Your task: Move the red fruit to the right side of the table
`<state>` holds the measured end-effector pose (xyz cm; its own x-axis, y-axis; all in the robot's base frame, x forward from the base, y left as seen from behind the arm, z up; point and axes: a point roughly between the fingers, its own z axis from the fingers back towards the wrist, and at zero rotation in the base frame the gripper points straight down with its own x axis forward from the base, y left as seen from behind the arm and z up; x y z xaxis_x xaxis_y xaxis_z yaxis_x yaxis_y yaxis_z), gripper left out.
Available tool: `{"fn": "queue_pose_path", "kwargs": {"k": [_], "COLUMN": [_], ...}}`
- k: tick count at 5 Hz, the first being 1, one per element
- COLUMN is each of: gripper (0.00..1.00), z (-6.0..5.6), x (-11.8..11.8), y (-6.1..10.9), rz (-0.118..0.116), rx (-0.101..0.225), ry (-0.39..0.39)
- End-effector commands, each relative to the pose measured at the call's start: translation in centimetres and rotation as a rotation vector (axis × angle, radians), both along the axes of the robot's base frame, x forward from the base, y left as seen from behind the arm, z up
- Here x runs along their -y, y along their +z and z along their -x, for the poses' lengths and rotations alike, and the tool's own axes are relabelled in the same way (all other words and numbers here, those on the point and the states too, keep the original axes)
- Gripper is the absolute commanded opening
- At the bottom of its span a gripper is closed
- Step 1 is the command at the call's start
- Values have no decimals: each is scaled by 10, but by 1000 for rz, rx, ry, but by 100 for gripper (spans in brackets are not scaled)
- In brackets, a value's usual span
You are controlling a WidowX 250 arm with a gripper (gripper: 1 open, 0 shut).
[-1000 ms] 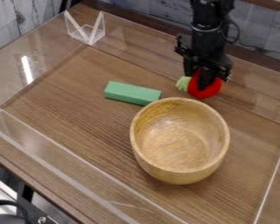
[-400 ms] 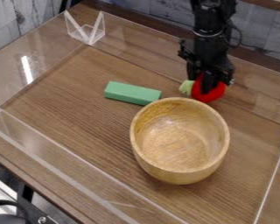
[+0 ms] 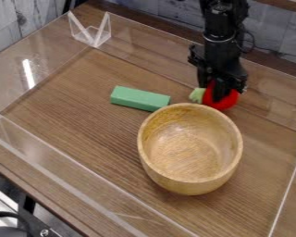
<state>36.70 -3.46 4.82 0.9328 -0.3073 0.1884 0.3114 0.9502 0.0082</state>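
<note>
The red fruit (image 3: 221,96) is a small round toy with a green leafy end (image 3: 196,93) pointing left. It sits just above the brown wood-grain table (image 3: 77,102), behind the wooden bowl. My black gripper (image 3: 220,86) comes straight down from above and is shut on the red fruit, its fingers covering the fruit's top. The lower part of the fruit shows beneath the fingers.
A large wooden bowl (image 3: 191,146) stands in front of the fruit, almost touching it. A flat green rectangular block (image 3: 140,97) lies left of the fruit. Clear acrylic walls (image 3: 92,30) border the table, with the right wall (image 3: 290,190) close to the bowl.
My gripper has shifted slightly to the right with the red fruit in it. The bowl and the green block have stayed put.
</note>
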Motion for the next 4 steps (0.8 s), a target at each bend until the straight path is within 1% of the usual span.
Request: {"fn": "queue_pose_path", "kwargs": {"k": [1,2,3,4], "gripper": [0,0,0,0], "z": [-6,-5,-6,-10], "x": [-5,-7,1,13], "y": [18,19,42,64], "rz": [9,14,-9,-24], "rx": [55,60,85,110], "ry": [14,21,58,99]}}
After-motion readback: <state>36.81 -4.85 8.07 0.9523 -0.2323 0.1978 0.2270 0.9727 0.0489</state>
